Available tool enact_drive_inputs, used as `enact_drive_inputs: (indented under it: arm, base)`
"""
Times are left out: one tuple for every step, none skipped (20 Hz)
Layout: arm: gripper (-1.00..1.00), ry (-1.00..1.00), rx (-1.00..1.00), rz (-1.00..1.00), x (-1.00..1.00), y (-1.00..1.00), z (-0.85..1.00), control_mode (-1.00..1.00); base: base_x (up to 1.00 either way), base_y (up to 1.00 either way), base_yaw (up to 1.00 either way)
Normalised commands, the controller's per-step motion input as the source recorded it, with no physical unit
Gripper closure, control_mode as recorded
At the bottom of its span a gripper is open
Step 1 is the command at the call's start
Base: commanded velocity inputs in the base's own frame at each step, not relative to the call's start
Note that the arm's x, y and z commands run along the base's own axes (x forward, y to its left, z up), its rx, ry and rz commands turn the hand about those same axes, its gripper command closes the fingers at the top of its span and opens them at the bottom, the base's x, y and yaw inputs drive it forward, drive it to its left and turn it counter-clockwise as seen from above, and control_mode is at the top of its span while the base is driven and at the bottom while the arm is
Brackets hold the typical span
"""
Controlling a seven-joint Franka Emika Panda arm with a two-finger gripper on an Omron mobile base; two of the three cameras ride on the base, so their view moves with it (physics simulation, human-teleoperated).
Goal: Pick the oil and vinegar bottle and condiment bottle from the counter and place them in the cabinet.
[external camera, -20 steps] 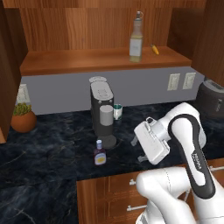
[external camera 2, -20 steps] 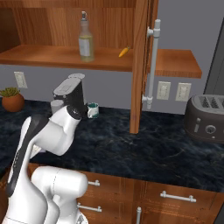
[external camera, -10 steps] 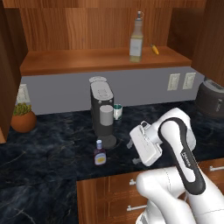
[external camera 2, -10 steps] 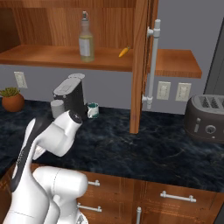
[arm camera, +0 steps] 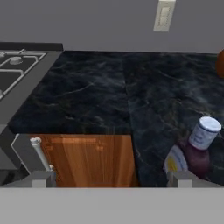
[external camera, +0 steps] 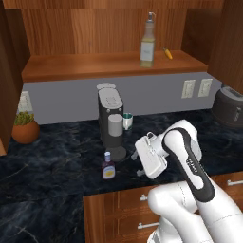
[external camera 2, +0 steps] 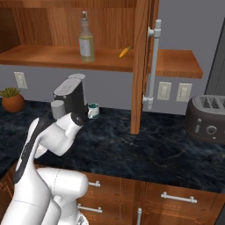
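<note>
Overhead, cabinet shelf — below, dark marbled counter.

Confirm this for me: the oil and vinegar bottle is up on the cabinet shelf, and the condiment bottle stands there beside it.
Half right. The oil and vinegar bottle is on the cabinet shelf, but the condiment bottle is not beside it: it stands down on the counter, in front of the coffee machine. The left base view shows both.
</note>
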Motion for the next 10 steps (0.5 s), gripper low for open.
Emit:
enact_drive_inputs:
  arm:
    - [-1.0,0.0,0.09,0.05,0.04,0.29,0.0,-1.0]
    - [-1.0,0.0,0.11,0.07,0.04,0.29,-0.04,-1.0]
    - [-1.0,0.0,0.11,0.09,0.01,0.3,-0.05,-1.0]
    - [-1.0,0.0,0.1,0.09,0.01,0.31,-0.06,-1.0]
    - [-1.0,0.0,0.09,0.09,0.0,0.3,-0.04,-1.0]
    - [-1.0,0.0,0.08,0.08,0.0,0.27,-0.02,-1.0]
    - [-1.0,0.0,0.07,0.06,0.0,0.22,-0.04,-1.0]
    - [-1.0,0.0,0.05,0.05,0.06,0.15,-0.06,-1.0]
    - [-1.0,0.0,0.04,0.03,0.08,0.06,-0.06,-1.0]
    - [-1.0,0.0,0.02,0.03,0.09,0.01,-0.07,-1.0]
  base:
    - [0.0,0.0,0.0]
    - [0.0,0.0,0.0]
    - [0.0,0.0,0.0]
    - [0.0,0.0,0.0]
    - [0.0,0.0,0.0]
    - [0.0,0.0,0.0]
    - [0.0,0.0,0.0]
    - [0.0,0.0,0.0]
    - [0.0,0.0,0.0]
    - [0.0,0.0,0.0]
